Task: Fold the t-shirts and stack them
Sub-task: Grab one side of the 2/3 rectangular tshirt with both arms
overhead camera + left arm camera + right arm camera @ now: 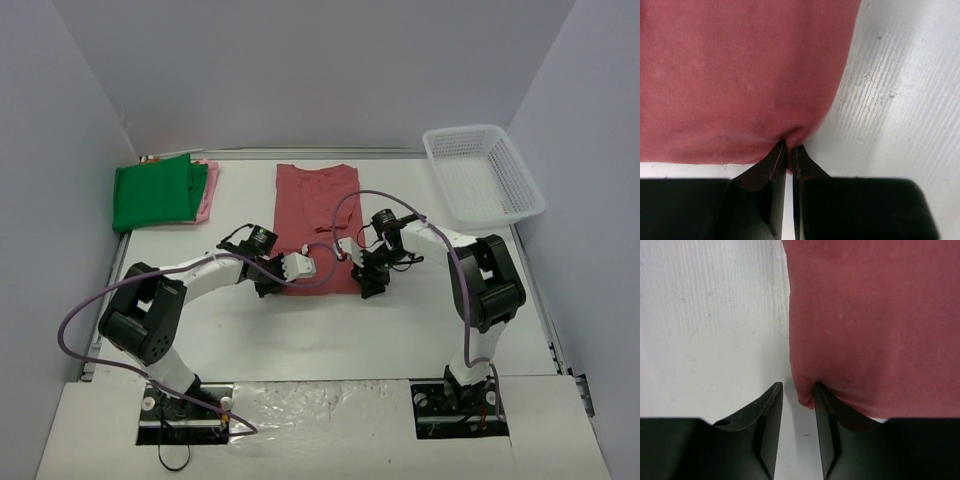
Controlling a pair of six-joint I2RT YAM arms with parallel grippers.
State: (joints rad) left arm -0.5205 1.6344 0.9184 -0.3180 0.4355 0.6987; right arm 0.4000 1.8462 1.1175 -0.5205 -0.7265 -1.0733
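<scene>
Seen from above, the pale pink shirt is almost wholly buried under the green shirt; only its right edge shows. The near corners of the dusty-red shirt are covered there by the left tool and right tool. Both wrist views crop that shirt.

White mesh basket — far right corner, white table

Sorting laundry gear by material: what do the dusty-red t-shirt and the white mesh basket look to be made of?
Dusty-red t-shirt: soft matte cloth, perhaps cotton; fine grain and limp rounded edges show up close. White mesh basket: probably rigid smooth plastic; moulded lattice walls hold their shape.
</scene>
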